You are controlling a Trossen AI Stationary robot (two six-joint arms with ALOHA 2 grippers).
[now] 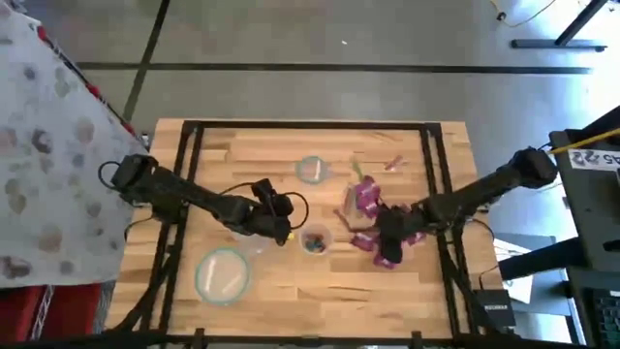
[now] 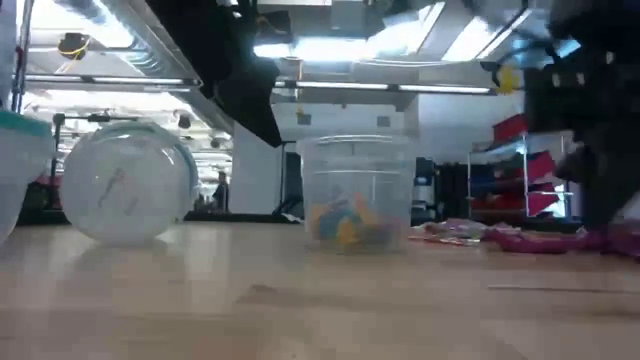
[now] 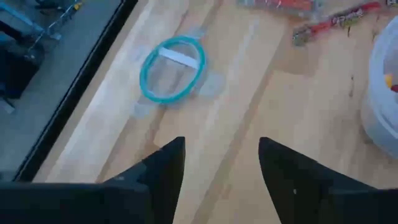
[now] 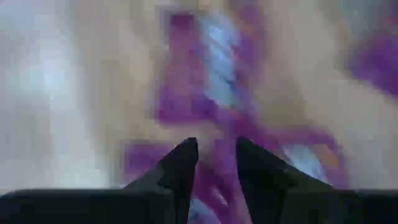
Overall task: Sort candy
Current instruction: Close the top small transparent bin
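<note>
The candy is a heap of magenta-purple packets (image 1: pixel 368 199) lying flat on the wooden table right of the middle, with thin pink and reddish pieces (image 1: pixel 392 163) beyond it. My right gripper (image 1: pixel 387 242) hangs low over the near end of the heap, pointing steeply down; its wrist view is a blur of purple packets (image 4: pixel 205 81). My left gripper (image 3: pixel 217 162) hovers open left of the middle with nothing between its fingers, aimed at a small teal-rimmed bowl (image 3: pixel 173 68). Red strips (image 3: pixel 336 22) lie beyond it.
A clear cup (image 1: pixel 316 239) with yellow and blue sweets (image 2: pixel 345 222) stands between the two grippers. A small teal-rimmed bowl (image 1: pixel 312 171) sits farther back, and a larger one (image 1: pixel 223 274) near the front left. A black frame (image 1: pixel 194 136) borders the table.
</note>
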